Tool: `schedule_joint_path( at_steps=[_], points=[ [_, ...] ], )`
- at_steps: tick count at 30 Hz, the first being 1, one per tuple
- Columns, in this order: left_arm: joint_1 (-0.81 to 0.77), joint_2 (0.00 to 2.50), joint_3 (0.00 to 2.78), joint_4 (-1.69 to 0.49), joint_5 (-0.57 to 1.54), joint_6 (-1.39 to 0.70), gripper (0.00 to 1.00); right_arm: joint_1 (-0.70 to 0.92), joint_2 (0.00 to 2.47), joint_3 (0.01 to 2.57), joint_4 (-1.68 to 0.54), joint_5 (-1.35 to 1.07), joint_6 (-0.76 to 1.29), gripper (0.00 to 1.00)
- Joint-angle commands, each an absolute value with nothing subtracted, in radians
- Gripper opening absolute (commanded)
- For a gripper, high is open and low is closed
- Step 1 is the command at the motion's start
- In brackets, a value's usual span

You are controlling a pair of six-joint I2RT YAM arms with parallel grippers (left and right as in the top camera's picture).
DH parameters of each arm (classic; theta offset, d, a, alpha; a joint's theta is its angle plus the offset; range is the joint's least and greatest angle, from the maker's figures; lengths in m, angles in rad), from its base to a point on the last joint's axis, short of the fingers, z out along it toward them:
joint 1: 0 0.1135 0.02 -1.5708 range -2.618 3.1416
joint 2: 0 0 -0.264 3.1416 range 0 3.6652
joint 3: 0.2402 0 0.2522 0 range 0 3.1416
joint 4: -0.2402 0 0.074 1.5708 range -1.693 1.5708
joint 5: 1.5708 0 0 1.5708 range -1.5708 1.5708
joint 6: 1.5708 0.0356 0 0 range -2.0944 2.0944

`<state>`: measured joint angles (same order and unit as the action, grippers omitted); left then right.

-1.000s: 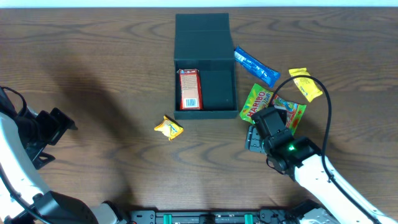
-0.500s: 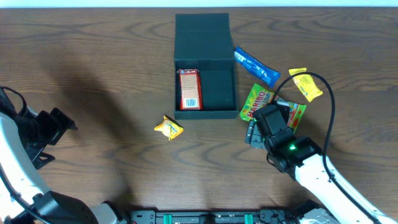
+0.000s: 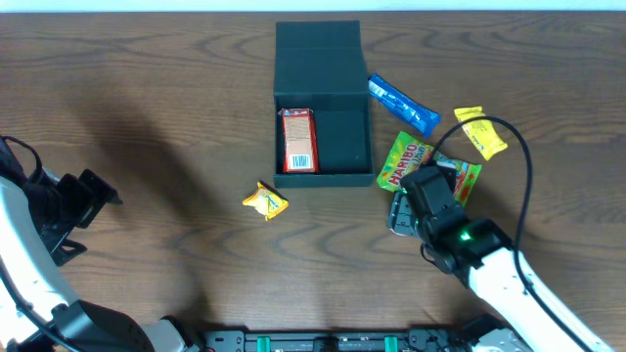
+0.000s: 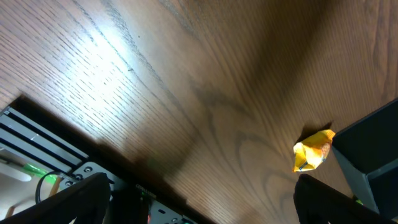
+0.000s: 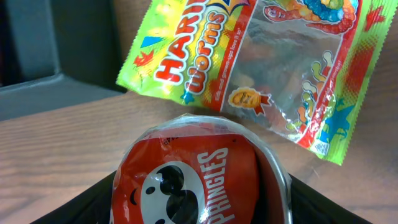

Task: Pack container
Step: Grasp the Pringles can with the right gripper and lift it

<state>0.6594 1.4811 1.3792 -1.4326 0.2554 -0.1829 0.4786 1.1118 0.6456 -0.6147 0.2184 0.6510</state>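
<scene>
Crisp can (image 5: 200,163): light, stiff, slippery, judged easily dented. It is clasped across its sides by the right claw (image 5: 202,193), spread wide, near the container (image 3: 337,147).

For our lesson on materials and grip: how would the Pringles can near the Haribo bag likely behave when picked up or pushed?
The Pringles can looks round and rigid at its rim, so it probably resists squeezing but would roll if tipped onto its side. Its printed foil lid looks thin, so pressing there might dent it.

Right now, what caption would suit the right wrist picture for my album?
Right hand clasps a Pringles can by a Haribo worms bag.
</scene>
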Motion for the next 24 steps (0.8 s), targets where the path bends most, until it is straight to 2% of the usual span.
schedule_joint_path(
  at_steps=[1, 9, 14, 18, 24],
  points=[
    [0.663, 1.478, 1.390, -1.435, 0.252, -0.183, 0.95, 0.471, 1.057, 0.661, -0.643, 0.206, 0.653, 0.72],
    [0.663, 1.478, 1.390, -1.436, 0.252, -0.183, 0.95, 0.471, 0.984, 0.799, -0.809, 0.203, 0.630, 0.71],
    [0.663, 1.478, 1.390, -1.435, 0.252, -0.183, 0.95, 0.471, 0.966, 0.879, -0.844, 0.099, 0.605, 0.72],
    [0.663, 1.478, 1.390, -1.436, 0.252, -0.183, 0.95, 0.471, 0.978, 0.898, -0.786, 0.004, 0.605, 0.72],
    [0.663, 1.478, 1.390, -1.435, 0.252, -0.183, 0.95, 0.471, 1.056, 0.898, -0.576, -0.178, 0.627, 0.72]
  ],
)
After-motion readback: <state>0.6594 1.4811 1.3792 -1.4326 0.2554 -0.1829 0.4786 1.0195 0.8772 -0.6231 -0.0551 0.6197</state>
